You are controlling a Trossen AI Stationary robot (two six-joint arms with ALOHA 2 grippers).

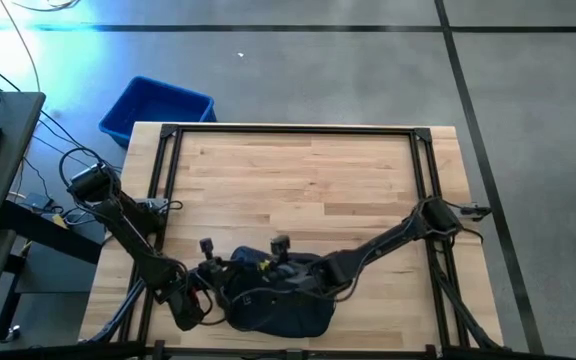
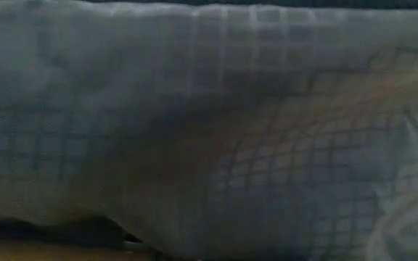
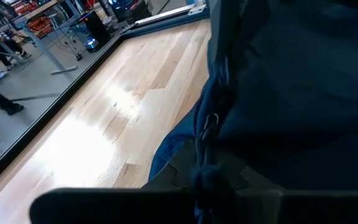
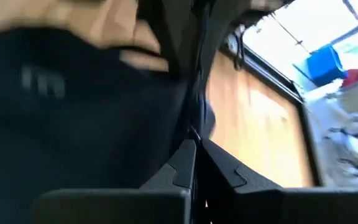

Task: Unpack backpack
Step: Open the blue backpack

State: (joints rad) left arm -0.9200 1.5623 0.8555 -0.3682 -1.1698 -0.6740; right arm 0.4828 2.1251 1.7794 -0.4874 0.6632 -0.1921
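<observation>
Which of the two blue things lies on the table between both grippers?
The dark navy backpack, soft, at the table's near edge. The bright blue bin stands on the floor beyond the table's corner.

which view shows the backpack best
The high view: the whole backpack lies at the table's near edge with both grippers at it. The low view shows only close-up gridded fabric, probably the bag. Each wrist view shows dark fabric, the table top and the room beyond.

The dark navy backpack (image 1: 273, 300) lies slumped and rumpled at the table's (image 1: 308, 175) near edge, about midway along it.
</observation>
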